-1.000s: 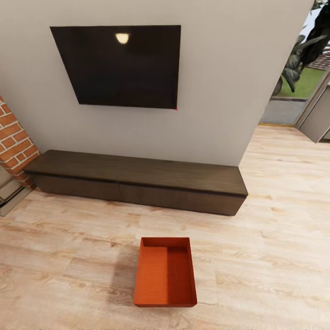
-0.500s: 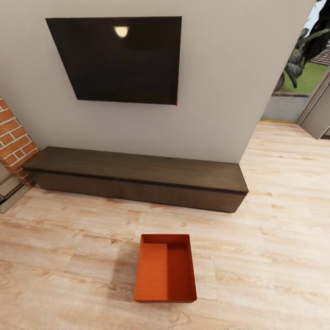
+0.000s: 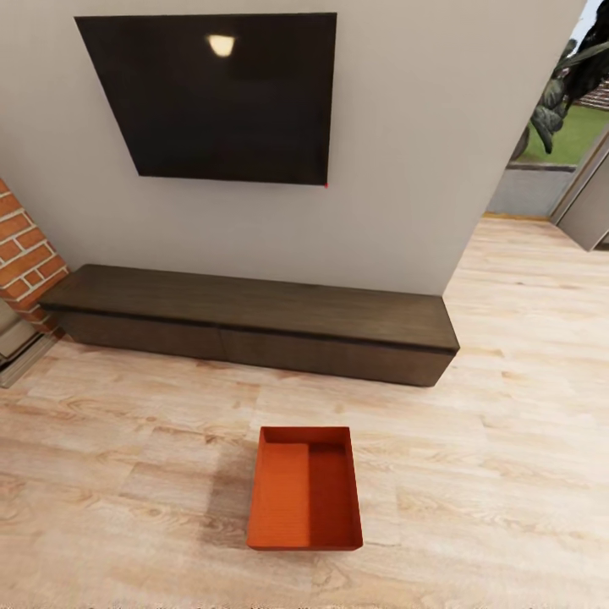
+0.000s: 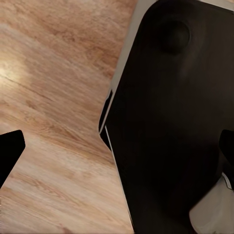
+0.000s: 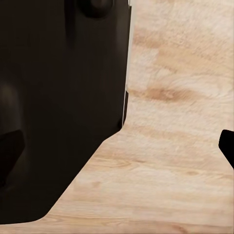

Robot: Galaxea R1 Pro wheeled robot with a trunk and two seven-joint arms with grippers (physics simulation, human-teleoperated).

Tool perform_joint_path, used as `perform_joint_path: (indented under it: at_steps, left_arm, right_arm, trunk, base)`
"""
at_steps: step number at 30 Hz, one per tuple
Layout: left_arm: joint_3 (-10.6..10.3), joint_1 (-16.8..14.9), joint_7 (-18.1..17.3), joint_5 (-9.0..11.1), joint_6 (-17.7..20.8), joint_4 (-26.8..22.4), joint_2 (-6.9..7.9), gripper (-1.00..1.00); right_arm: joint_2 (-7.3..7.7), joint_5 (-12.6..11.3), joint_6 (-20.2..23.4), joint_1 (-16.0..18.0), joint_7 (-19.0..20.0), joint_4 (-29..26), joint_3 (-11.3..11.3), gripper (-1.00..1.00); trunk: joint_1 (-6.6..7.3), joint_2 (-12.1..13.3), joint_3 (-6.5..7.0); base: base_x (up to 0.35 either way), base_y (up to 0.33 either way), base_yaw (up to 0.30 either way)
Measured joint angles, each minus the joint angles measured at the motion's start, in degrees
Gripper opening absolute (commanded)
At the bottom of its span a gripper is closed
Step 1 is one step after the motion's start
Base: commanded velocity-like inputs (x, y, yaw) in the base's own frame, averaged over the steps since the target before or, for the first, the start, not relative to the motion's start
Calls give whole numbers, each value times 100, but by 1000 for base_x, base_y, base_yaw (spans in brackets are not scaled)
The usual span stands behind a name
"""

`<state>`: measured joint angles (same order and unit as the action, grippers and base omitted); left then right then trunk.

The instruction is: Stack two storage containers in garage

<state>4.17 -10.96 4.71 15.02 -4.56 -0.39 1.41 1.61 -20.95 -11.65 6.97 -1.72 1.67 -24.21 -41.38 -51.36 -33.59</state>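
One storage container (image 3: 305, 491), an orange-red open-top bin, sits empty on the light wood planks of the living room (image 3: 127, 440), a short way in front of the long dark bench (image 3: 254, 317). My left gripper (image 4: 117, 151) hangs open over the planks beside my own black base (image 4: 175, 122), with one dark fingertip (image 4: 7, 153) at the picture's edge. My right gripper (image 5: 119, 148) is open too, its fingertip (image 5: 228, 146) over bare planks next to the base (image 5: 58, 97). Neither gripper holds anything. The garage is out of view.
A black TV (image 3: 211, 93) hangs on the white wall above the bench. A red brick fireplace (image 3: 21, 262) stands at the left. At the right the wall ends and the planks run on to an opening with plants outside (image 3: 550, 144).
The whole head picture has shifted slightly, so the camera moved: the TV sits higher and the container a little higher in frame. The container itself stays put.
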Motion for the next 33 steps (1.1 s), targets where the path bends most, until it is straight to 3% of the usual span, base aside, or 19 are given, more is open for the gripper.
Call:
perform_joint_path:
  at_steps: [33]
  left_arm:
    - [1, 0, 0, 0, 0, 0, 0, 100]
  right_arm:
    - [0, 0, -1, 0, 0, 0, 0, 100]
  trunk:
    - [0, 0, -303]
  base:
    - [0, 0, 0]
